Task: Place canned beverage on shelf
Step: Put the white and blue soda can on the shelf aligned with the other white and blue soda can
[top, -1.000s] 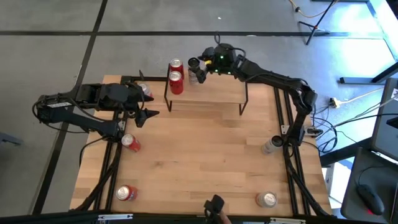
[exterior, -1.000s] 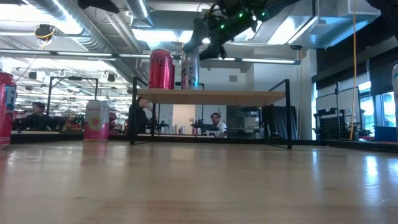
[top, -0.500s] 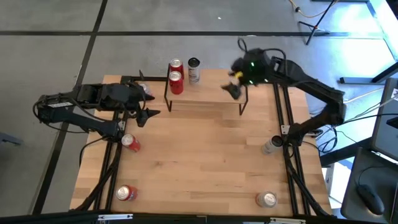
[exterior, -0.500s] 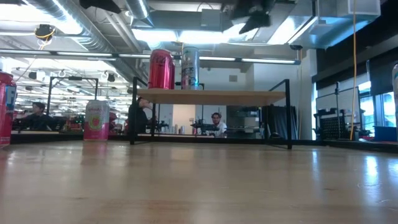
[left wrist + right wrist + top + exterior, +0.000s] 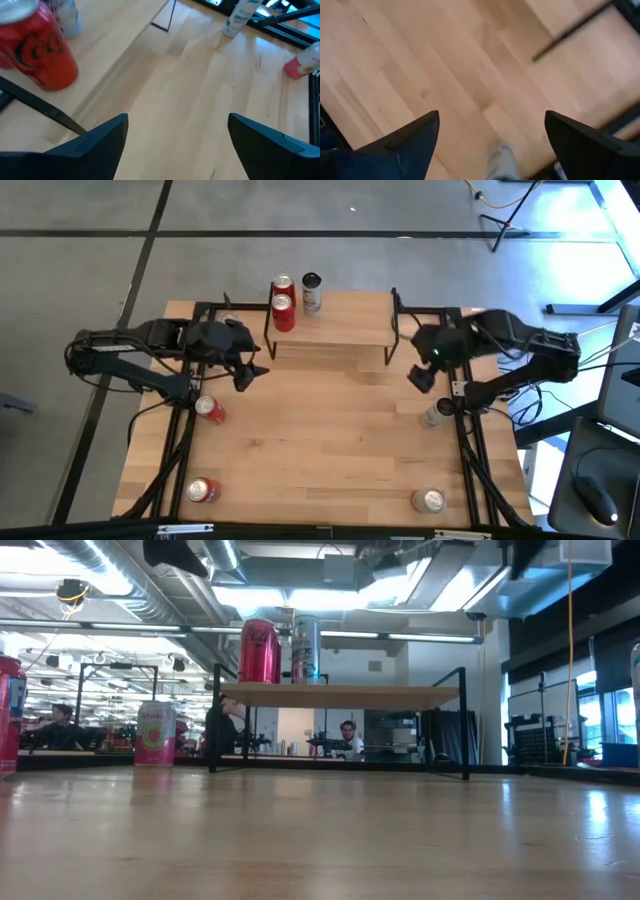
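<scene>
- Three cans stand together at one end of the small low light-wood shelf on thin black legs [image 5: 330,320], on the left arm's side: two red cans [image 5: 283,312] one behind the other, and a slim silver-and-dark canned beverage [image 5: 312,293] just beside them, upright and free of either claw.
- Seen from counter height, a red can and the silver canned beverage [image 5: 306,649] stand upright side by side on the shelf [image 5: 340,694].
- Right claw [image 5: 421,375] hangs over the light wooden counter [image 5: 330,440] just off the shelf's right end, fingers spread wide and empty; a pale upright can [image 5: 436,414] stands near it on the counter.
- Left claw [image 5: 246,375] waits off the shelf's left front corner, fingers wide apart and holding nothing.
- Loose cans on the counter: a red one [image 5: 208,409] near the left arm, another red one [image 5: 203,490] at the front left, and a pale one [image 5: 428,500] at the front right.
</scene>
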`<action>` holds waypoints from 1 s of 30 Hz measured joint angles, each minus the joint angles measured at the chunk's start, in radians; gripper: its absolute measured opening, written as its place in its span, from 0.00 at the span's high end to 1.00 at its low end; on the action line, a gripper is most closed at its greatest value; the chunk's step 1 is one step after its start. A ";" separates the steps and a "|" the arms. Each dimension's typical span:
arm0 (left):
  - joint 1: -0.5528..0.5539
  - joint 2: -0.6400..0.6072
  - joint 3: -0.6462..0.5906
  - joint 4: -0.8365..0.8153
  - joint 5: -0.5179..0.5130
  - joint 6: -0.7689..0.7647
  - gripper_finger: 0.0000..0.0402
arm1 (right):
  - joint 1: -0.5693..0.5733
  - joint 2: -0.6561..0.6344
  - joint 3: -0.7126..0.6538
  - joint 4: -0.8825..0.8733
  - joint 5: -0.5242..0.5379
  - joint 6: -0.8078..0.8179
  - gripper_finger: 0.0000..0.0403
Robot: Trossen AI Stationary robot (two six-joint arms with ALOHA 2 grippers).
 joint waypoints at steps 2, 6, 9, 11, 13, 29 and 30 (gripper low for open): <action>-0.009 0.011 0.000 0.013 -0.002 -0.027 0.18 | 0.062 -0.033 -0.041 0.000 0.008 0.079 0.14; -0.021 0.018 0.000 0.018 -0.021 -0.076 0.18 | 0.153 -0.114 -0.161 -0.003 0.038 0.248 0.14; -0.023 0.019 0.000 0.008 -0.072 -0.117 0.18 | 0.213 -0.153 -0.273 -0.004 0.039 0.329 0.14; -0.023 0.018 0.000 0.009 -0.078 -0.147 0.18 | 0.247 -0.173 -0.341 -0.002 0.036 0.383 0.14; -0.023 0.018 0.000 0.009 -0.077 -0.162 0.18 | 0.272 -0.187 -0.393 -0.003 0.010 0.430 0.14; -0.023 0.018 0.001 0.009 -0.086 -0.193 0.18 | 0.330 -0.197 -0.632 0.033 -0.125 0.621 0.14; -0.023 0.018 0.001 0.009 -0.086 -0.192 0.18 | 0.330 -0.197 -0.648 0.047 -0.129 0.615 0.14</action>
